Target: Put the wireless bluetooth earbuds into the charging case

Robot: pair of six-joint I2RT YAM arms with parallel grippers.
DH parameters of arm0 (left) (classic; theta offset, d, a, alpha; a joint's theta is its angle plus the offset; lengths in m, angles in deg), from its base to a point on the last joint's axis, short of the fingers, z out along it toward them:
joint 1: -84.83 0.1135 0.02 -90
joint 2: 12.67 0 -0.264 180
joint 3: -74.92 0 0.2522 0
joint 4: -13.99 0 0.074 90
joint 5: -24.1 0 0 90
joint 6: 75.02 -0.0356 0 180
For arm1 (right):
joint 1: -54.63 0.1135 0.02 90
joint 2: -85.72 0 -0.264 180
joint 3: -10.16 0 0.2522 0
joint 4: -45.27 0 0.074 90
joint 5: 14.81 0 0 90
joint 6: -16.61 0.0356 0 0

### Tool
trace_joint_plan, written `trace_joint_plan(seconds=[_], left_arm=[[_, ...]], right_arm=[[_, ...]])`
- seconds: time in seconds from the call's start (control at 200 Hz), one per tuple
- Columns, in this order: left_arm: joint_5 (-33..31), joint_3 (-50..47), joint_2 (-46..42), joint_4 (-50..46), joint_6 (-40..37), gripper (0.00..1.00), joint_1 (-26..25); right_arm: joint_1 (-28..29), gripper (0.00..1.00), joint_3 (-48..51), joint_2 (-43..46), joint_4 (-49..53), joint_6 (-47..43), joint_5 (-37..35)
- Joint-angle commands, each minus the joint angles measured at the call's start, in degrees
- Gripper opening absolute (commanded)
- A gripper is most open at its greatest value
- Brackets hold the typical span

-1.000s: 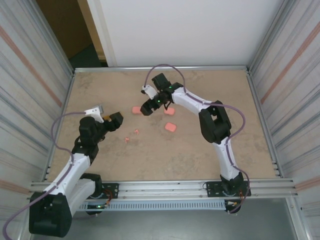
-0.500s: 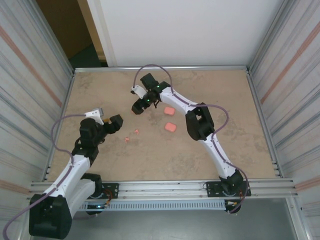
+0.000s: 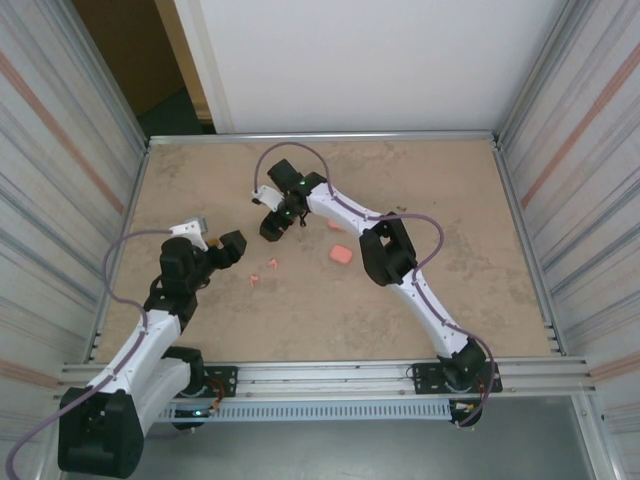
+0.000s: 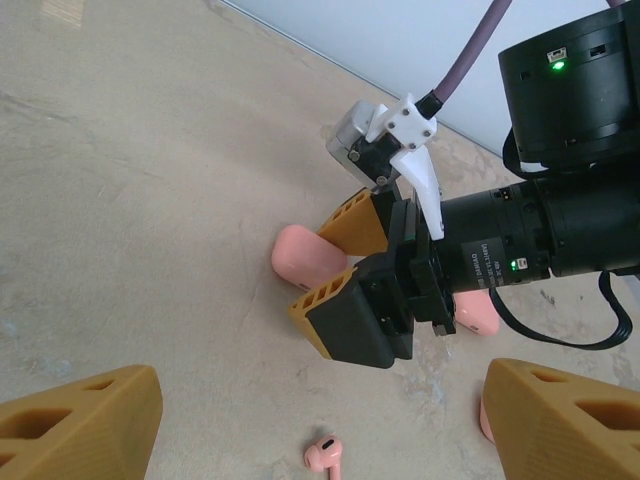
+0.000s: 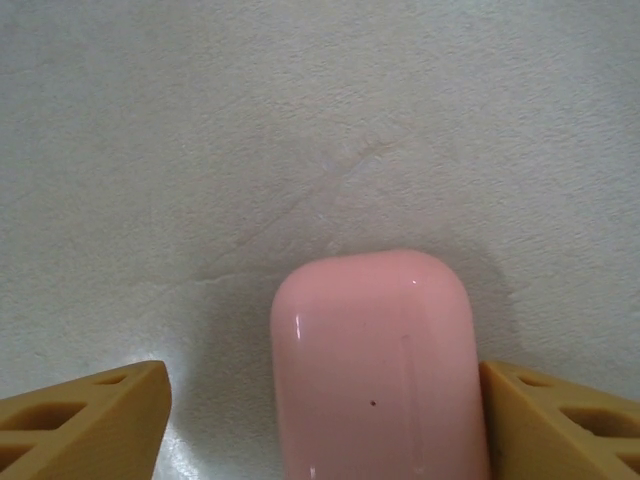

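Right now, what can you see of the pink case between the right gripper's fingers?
The pink case is a smooth, glossy rounded rectangle, plastic by its look, with a faint straight line and a tiny dark dot on top. It lies flat on the beige table inside the open right gripper: one finger sits at its edge, contact unclear; the other finger stands apart. Its near end runs out of frame.

Small white print on the right arm's label (image 4: 487, 262); unreadable.
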Motion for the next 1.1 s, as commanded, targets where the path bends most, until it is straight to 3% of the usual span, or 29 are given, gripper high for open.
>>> trace_joint_plan(seconds=[0.0, 0.2, 0.466, 0.596, 0.762, 0.902, 1.092], left_arm=[[-0.24, -0.98, -0.80, 0.54, 0.34, 0.84, 0.41], [-0.58, -1.30, -1.61, 0.23, 0.52, 0.84, 0.36], [-0.74, -1.47, -2.42, -0.45, 0.66, 0.84, 0.41], [-0.61, -1.47, -3.30, -1.06, 0.68, 0.84, 0.41], [1.41, -1.54, -3.56, 0.71, 2.04, 0.84, 0.39], [5.09, -0.50, -2.54, 1.94, 2.57, 0.84, 0.40], [13.97, 1.71, 0.16, 5.73, 4.50, 0.84, 0.38]], right_arm=[[0.85, 0.73, -1.76, -0.61, 4.30, -3.51, -3.14], [1.63, 0.69, -0.52, 0.27, 6.70, -6.95, -5.76], [1.95, 0.46, 0.83, 0.87, 5.74, -7.79, -7.39], [1.93, 0.41, 4.11, 3.97, 2.72, -7.90, -7.49], [1.48, 0.40, 17.69, 15.51, -8.21, -8.74, -6.98], [0.77, 0.40, 35.00, 27.96, -19.56, -8.83, -6.50], [0.32, 0.40, 54.27, 43.58, -29.28, -10.97, -8.08]])
